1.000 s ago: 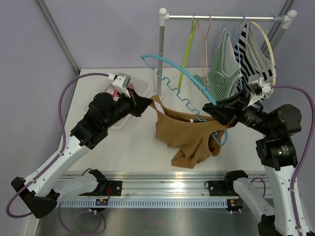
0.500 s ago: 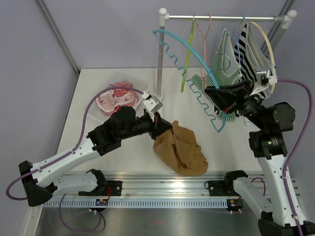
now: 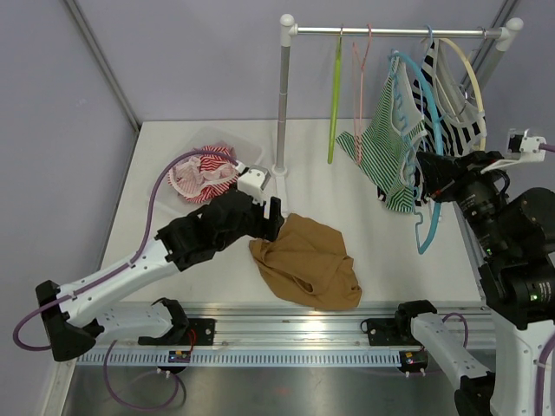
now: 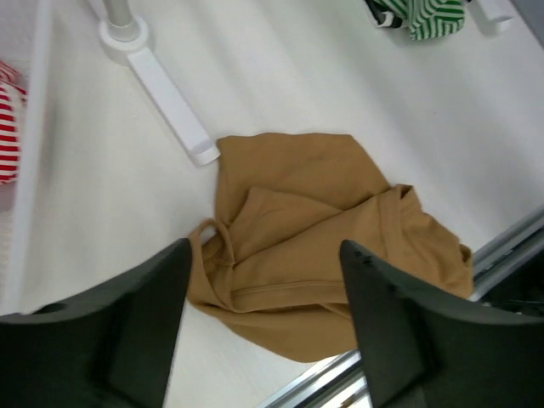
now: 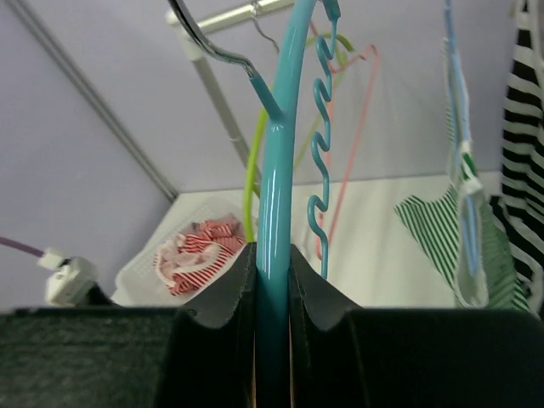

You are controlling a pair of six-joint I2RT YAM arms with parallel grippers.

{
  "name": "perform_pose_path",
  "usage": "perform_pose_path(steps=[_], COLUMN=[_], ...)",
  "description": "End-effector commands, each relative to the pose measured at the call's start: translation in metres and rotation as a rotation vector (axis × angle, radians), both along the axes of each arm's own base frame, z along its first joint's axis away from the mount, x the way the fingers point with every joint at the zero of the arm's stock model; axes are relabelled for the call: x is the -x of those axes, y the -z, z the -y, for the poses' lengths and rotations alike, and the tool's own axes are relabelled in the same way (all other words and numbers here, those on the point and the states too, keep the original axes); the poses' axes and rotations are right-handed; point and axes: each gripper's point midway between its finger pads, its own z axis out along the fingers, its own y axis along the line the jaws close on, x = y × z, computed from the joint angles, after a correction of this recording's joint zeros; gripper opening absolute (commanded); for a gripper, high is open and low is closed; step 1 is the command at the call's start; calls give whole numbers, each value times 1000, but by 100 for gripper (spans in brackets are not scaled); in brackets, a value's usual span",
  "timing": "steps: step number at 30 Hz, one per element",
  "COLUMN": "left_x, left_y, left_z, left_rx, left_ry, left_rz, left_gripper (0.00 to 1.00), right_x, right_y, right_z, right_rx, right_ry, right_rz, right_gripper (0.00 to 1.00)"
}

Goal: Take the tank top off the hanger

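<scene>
The brown tank top (image 3: pixel 303 270) lies crumpled on the table near the front edge, off the hanger. My left gripper (image 3: pixel 272 217) hovers well above its left side, open and holding nothing. In the left wrist view the tank top (image 4: pixel 323 246) fills the gap between my two dark fingers (image 4: pixel 127 331), with the left gripper (image 4: pixel 263 331) above it. The bare teal hanger (image 3: pixel 420 130) hangs up by the rail on the right. My right gripper (image 3: pixel 427 169) is shut on it. In the right wrist view the right gripper (image 5: pixel 272 280) clamps the hanger's teal bar (image 5: pixel 280 153).
A clothes rack's rail (image 3: pixel 390 31) carries a green hanger (image 3: pixel 334 104), a pink hanger (image 3: pixel 360 61), a green-striped top (image 3: pixel 381 152) and a black-and-white striped top (image 3: pixel 460 117). Its post foot (image 4: pixel 170 93) sits behind the tank top. A clear bin (image 3: pixel 247 154) holds red-striped clothing at the back left.
My left gripper pulled the tank top off the hanger, brought it down to the table and opened. My right arm carried the teal hanger up and right to the rail.
</scene>
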Motion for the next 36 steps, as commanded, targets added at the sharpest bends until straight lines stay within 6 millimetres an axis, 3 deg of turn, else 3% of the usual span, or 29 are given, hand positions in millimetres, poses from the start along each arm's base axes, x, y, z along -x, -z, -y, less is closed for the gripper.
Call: perform_pose_path(steps=[1,3,8,15,27,32,36], left_x=[-4,-2,6,15,19,18,16], left_y=[-40,-50,-65,-66,-49,-41,-39], left_z=[-23,-33,-66,-94,-101,-94,-85], left_rx=[46,49,17,-23,-75,-84,-76], left_ry=[-108,-136,-200,-237,-220,-204,-188], left_rz=[49,60,74,91,82,71,61], left_gripper=[80,99,99,99,99,99,99], right_x=[-22,-30,-58,-129,-224,-249,-255], right_y=[26,25,25,13,3,14,26], right_z=[24,24,21,10,-12,-21,-25], right_rx=[88,101,133,176,178,179,160], right_ry=[145,153,153,147,105,78,62], right_rz=[-137,-154,-177,-175,-170,-206,-228], right_gripper=[0,0,0,0,0,0,0])
